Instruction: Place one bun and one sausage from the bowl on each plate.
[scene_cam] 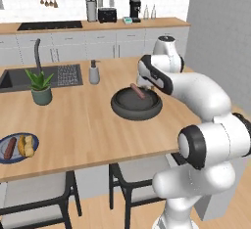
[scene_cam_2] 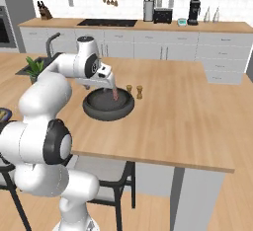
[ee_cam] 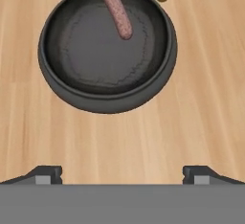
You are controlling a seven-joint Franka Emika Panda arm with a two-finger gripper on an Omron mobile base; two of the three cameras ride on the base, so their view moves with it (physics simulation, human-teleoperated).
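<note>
The gripper [ee_cam: 122, 173], spread wide and holding nothing, hovers above the bowl [ee_cam: 62, 91] mid-surface, so picking the lone sausage [ee_cam: 116, 8] leaning on its far rim looks next.

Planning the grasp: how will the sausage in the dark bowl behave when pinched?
The sausage is long and round, so it may roll or slide sideways. It leans on the bowl wall, so a nudge could slip it down. It looks stiff. The gripper stands open.

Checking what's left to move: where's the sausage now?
The sausage lies in the dark bowl, leaning on its far rim, by the small brown shakers; left base view shows it mid-counter.
</note>
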